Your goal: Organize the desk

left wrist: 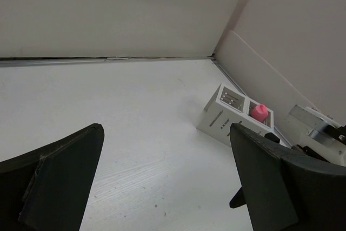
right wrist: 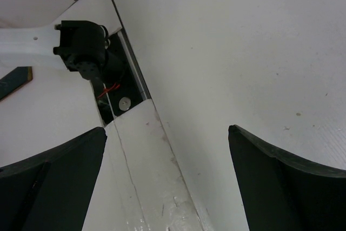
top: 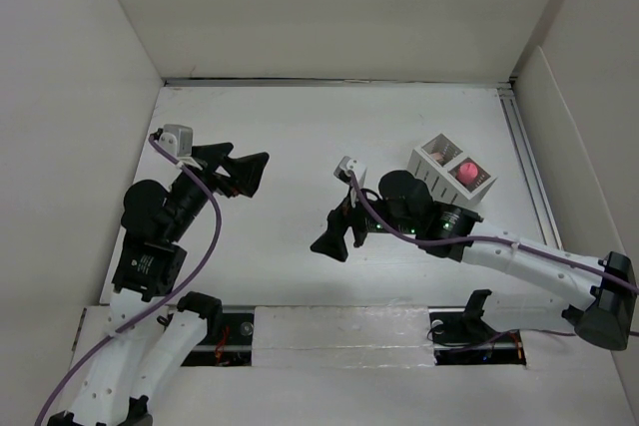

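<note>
We see the desk [top: 300, 127] filling the middle of the top view, a matte white surface with pale walls [top: 329, 7] on its far, left and right sides and a metal rail [top: 527, 167] along its right edge. Our left gripper [top: 252, 175] hangs over the left half of the desk with its jaws spread wide and nothing between them. From its wrist camera the left gripper [left wrist: 165, 133] frames the tabletop with a white slotted box off to the right. Our right gripper [top: 329, 239] sits near the middle of the desk, towards the near edge. Its jaws are also apart and empty, and its own view shows the right gripper [right wrist: 166, 131] above the near edge strip, close to a black motor housing [right wrist: 81, 44] on the other arm's base.

The small white slotted box [top: 451, 173] rests on the right side of the desk, turned at an angle, near the rail but not touching it. One of its two compartments holds a pink object [top: 466, 171]. The other holds a small white piece with dark dots [left wrist: 229, 100], which we cannot identify
</note>
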Motion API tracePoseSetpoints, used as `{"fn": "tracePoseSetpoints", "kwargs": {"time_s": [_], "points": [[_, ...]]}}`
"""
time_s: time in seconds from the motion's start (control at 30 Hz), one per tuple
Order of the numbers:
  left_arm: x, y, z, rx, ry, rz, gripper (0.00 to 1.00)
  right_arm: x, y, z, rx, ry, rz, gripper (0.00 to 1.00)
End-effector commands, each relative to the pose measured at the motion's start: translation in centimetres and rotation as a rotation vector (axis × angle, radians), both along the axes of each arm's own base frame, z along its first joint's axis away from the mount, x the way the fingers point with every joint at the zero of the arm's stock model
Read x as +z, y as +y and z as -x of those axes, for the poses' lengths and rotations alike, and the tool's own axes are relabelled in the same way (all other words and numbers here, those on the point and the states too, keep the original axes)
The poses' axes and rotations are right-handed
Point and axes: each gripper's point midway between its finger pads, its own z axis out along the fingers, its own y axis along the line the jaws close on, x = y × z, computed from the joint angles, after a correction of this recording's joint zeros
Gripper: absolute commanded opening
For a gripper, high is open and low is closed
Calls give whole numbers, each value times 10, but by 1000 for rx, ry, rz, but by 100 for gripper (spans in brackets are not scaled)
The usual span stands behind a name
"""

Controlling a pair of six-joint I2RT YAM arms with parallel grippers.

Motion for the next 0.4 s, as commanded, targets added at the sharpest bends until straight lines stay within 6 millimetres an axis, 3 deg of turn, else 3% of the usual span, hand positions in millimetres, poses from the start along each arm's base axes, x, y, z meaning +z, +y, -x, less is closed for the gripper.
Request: {"fn": "tracePoseSetpoints", "kwargs": {"time_s": [0.0, 0.37], "points": [[18, 0, 1, -3, -63, 18, 99, 14, 6, 1, 18, -34, -50, 100], [13, -8, 4, -53, -64, 13, 99, 18, 7, -6, -22, -60, -43, 100]]}}
